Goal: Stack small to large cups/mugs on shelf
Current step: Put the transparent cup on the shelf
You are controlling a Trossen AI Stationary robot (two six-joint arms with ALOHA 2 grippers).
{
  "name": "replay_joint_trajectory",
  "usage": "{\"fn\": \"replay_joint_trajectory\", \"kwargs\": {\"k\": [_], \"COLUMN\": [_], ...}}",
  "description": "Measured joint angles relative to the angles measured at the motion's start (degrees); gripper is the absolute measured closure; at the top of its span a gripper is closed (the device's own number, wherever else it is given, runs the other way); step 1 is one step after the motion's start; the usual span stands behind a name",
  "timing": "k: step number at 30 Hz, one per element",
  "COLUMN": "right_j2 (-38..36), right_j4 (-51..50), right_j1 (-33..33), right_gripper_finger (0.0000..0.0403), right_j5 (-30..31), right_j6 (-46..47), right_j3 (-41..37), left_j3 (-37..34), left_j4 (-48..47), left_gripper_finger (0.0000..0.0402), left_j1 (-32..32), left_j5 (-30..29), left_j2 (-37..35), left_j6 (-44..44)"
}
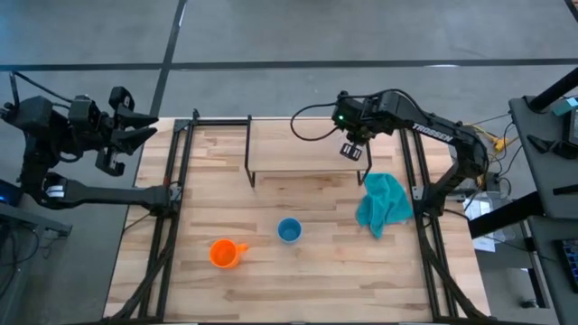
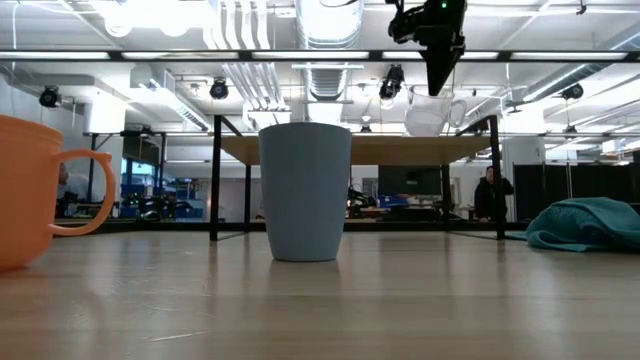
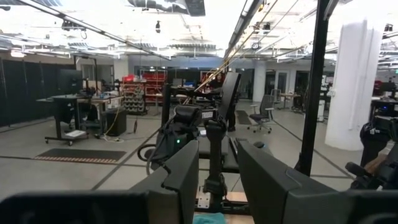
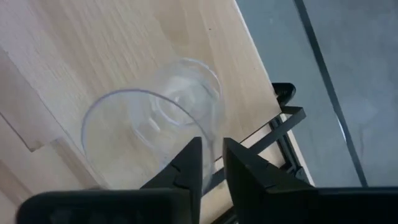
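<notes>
The clear cup hangs tilted from my right gripper over the right end of the shelf, a light-wood board on black legs at the table's far side. Its base is close to the board; whether it touches, I cannot tell. The blue cup stands upright on the table in front of the shelf. The orange mug stands to its left, handle toward the right. My left gripper waits open beyond the table's far left corner, touching nothing. My right gripper pinches the clear cup's wall at the rim, one finger inside the cup and one outside. The fingers come from above, pointing down. The cup hangs below them, tilted, with its base over the shelf's right end.
A crumpled teal cloth lies on the table near its right edge, in front of the shelf's right end. Black frame rails run along both sides of the table. Bare wood lies between the shelf and the two cups.
</notes>
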Motion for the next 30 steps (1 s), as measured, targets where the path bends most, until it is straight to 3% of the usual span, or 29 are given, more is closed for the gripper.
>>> {"fn": "replay_joint_trajectory", "kwargs": {"k": [5,11,30], "right_j2": [1.2,1.2,1.3], "right_j4": [0.0,-0.6,-0.7], "right_j1": [0.0,0.0,-0.2], "right_gripper_finger": [0.0315,0.0308,0.0360], "right_j5": [0.0,0.0,0.1], "right_j6": [0.0,-0.1,-3.7], "right_j3": [-0.1,0.7,3.5], "left_j3": [0.0,0.0,0.0], "left_j4": [0.0,-0.4,-0.7], "left_gripper_finger": [0.0302,0.0302,0.0302], "left_j1": [0.0,0.0,0.0], "left_j5": [0.0,0.0,0.0], "left_j2": [0.0,0.0,0.0], "left_j6": [0.0,0.0,0.0]}}
